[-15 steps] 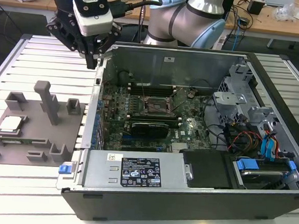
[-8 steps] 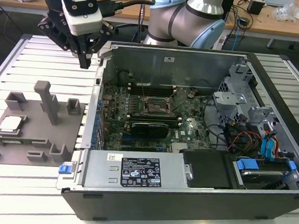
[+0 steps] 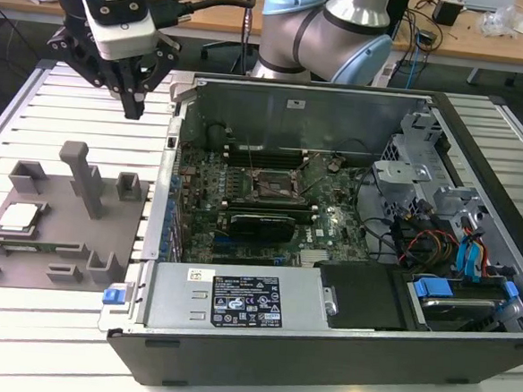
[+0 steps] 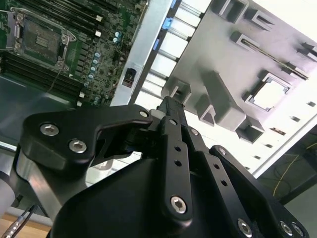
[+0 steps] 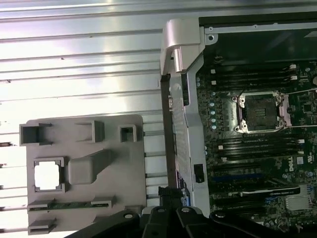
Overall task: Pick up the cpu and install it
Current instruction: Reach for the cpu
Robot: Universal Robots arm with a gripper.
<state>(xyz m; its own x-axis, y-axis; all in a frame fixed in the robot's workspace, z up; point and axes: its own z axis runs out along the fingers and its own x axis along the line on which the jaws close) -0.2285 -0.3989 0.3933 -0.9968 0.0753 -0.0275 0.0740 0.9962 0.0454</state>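
Nothing of the task is done yet, as far as this moment shows. The cpu [image 3: 19,218] lies flat, pale plate up, in its square pocket in the grey fixture tray [image 3: 62,227], in the part of the tray farthest from the open computer case [image 3: 340,98]. Nothing touches it. The case stands just beside the tray, and on the motherboard inside it the cpu socket [image 3: 276,186] is bare, its dark metal frame around an empty centre; the first wrist view shows this clearly. So both the pick-up and the install are left.

The claw [image 3: 134,108] hangs above the slatted bench [image 3: 34,113], pointing straight down. It is off the tray, past the tray edge that is farther from the exterior camera, toward the corner nearest the case and well apart from the cpu's pocket. Its fingers are clenched together on nothing; in the second wrist view they meet in a single dark tip. The wrist sits high, and the arm's pale blue joint [image 3: 322,30] rises behind the case.
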